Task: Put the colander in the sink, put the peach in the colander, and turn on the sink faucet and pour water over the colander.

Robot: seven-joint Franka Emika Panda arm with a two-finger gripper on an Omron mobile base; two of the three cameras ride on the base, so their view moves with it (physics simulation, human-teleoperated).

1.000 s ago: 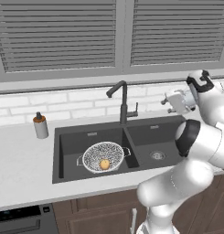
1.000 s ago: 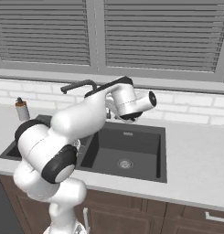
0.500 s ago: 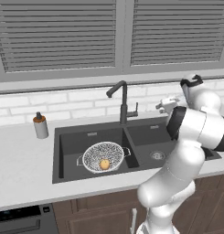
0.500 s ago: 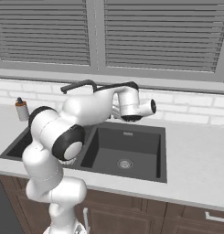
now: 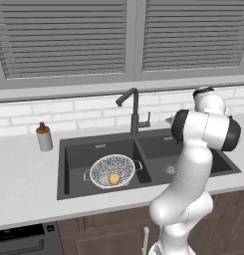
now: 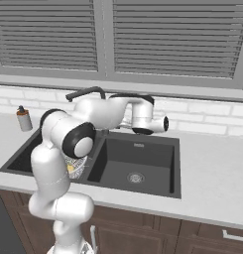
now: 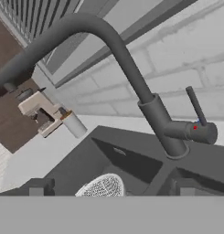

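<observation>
The colander (image 5: 112, 171) sits in the left basin of the dark sink (image 5: 73, 159), with the peach (image 5: 114, 179) inside it. The faucet (image 5: 135, 112) rises behind the divider, its spout over the left basin. My gripper (image 5: 169, 119) hovers just right of the faucet, mostly hidden behind my own arm. In the hand view the faucet (image 7: 154, 114) looms close, its thin lever (image 7: 195, 106) sticking up on the right. The fingertips (image 7: 38, 186) stand wide apart, so the gripper (image 7: 111, 187) is open and empty. The colander's mesh (image 7: 103, 186) shows below.
A grey soap bottle (image 5: 44, 137) with an orange cap stands on the counter left of the sink. The right basin (image 6: 143, 166) holds only its round drain (image 6: 136, 177). A tiled wall and a window with blinds lie behind the faucet.
My arm has swung its elbow round and the hand has turned and come in towards the faucet. The gripper has stayed open. Colander and peach have not moved.
</observation>
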